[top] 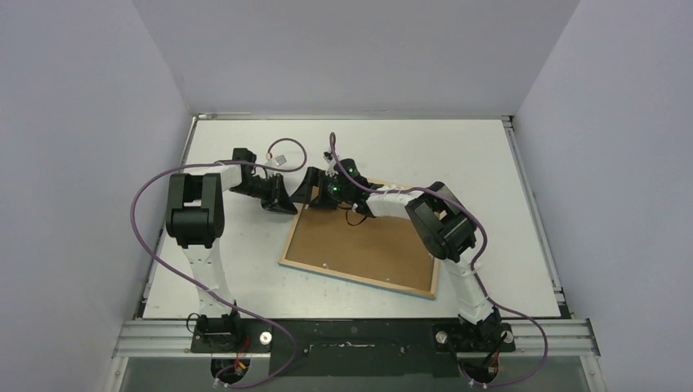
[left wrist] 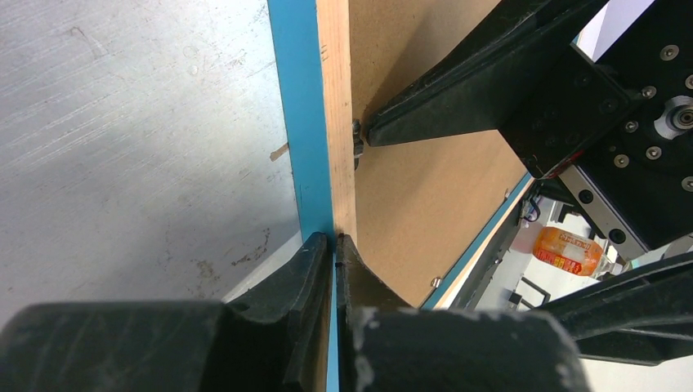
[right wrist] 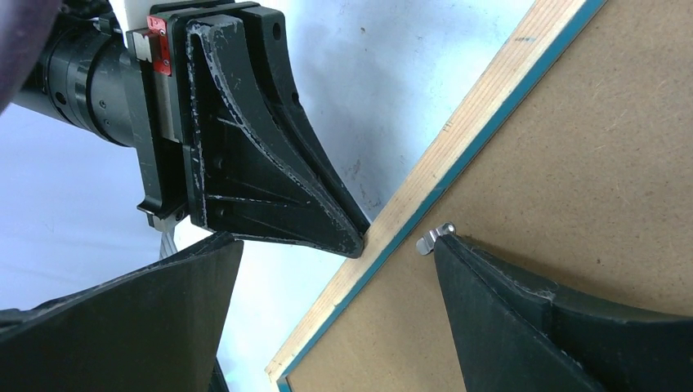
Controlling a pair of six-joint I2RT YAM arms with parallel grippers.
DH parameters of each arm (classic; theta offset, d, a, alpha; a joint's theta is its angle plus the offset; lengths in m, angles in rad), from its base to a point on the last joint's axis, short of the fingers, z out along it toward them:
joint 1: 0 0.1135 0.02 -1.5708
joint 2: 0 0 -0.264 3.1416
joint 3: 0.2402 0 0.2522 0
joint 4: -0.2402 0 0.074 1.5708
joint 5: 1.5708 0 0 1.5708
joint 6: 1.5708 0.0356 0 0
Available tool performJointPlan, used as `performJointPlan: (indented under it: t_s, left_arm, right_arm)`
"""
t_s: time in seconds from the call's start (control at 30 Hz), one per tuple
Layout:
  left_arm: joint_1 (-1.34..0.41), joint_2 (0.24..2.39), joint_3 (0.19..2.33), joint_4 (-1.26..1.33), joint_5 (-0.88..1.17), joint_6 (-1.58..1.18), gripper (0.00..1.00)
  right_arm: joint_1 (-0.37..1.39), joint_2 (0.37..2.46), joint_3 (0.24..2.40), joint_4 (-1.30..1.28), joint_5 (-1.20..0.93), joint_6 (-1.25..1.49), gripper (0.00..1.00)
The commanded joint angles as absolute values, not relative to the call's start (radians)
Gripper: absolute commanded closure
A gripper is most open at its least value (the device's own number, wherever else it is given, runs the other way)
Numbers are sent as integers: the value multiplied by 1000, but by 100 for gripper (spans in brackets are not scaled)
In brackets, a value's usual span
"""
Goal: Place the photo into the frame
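Note:
The frame (top: pixel 355 279) lies face down on the table, its wooden reverse side up, with the brown backing board (top: pixel 368 241) set in it. My left gripper (top: pixel 288 200) is shut on the frame's far-left edge. In the left wrist view the blue and wood edge (left wrist: pixel 315 122) runs between the closed fingertips of that gripper (left wrist: pixel 335 238). My right gripper (right wrist: pixel 337 245) stands open over the same corner. One of its fingers (right wrist: pixel 523 318) touches a metal clip (right wrist: pixel 433 238) on the board, and the other hangs over the table. The photo is out of view.
White walls enclose the table (top: pixel 245 269) on three sides. Purple cables (top: pixel 143 220) loop off both arms. An orange bottle (left wrist: pixel 568 249) shows beyond the table in the left wrist view. Further small clips (left wrist: pixel 435 282) sit along the board's edges.

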State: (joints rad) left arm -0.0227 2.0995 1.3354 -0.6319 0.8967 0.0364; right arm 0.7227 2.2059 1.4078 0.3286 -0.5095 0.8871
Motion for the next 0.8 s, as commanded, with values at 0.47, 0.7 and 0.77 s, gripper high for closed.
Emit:
performJointPlan:
  t_s: [0.47,0.7,0.77]
  left_arm:
    - [-46,2136,1331,-615,890,69,100]
    - [-46,2132,1327,-618,893,70,100]
    - [-46,2133,1328,-619,893,70,100]
  right_arm:
    - [738,2250,1450,380,-526,910,7]
    - [738,2237,1453,362,-489,891,8]
    - [741,2241,1453,365,-475,895,8]
